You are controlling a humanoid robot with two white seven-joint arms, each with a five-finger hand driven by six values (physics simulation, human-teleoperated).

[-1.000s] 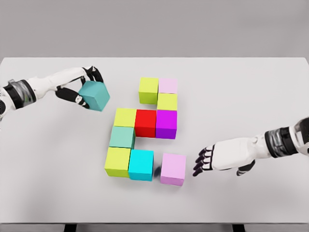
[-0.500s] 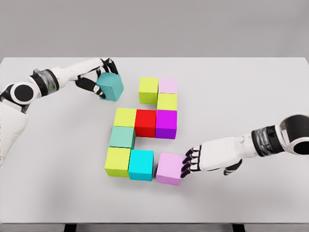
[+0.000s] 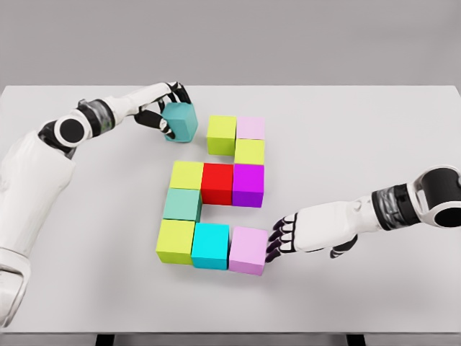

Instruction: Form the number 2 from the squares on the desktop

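Surface (image 3: 374, 130): white, rectangular, filling most of the head view, with a grey wall behind its far edge.

Left arm (image 3: 43, 166): white, entering from the left edge and reaching toward the far centre.

Right arm (image 3: 403, 205): white, entering from the right edge and reaching toward the near centre.

Cube group, centre of the surface, eleven pieces:
- Far row: teal cube (image 3: 181, 121), a small gap, then lime cube (image 3: 222, 134) touching pale pink cube (image 3: 251, 127) on its right.
- Below the pale pink cube: yellow-green cube (image 3: 249, 151).
- Middle row, left to right, touching: yellow cube (image 3: 186, 175), red cube (image 3: 217, 182), magenta cube (image 3: 248, 184).
- Left column, below the yellow cube: sea-green cube (image 3: 181, 205).
- Near row, left to right, touching: lime-green cube (image 3: 176, 241), cyan cube (image 3: 210, 245), lilac cube (image 3: 248, 250).

Left hand (image 3: 164, 109): fingers curled around the teal cube, gripping it from the left and far sides; the cube sits just left of the lime cube. Whether it rests on the surface cannot be told.

Right hand (image 3: 306, 232): fingers (image 3: 277, 241) extended and relaxed, dark tips pressed against the right face of the lilac cube, grasping nothing.
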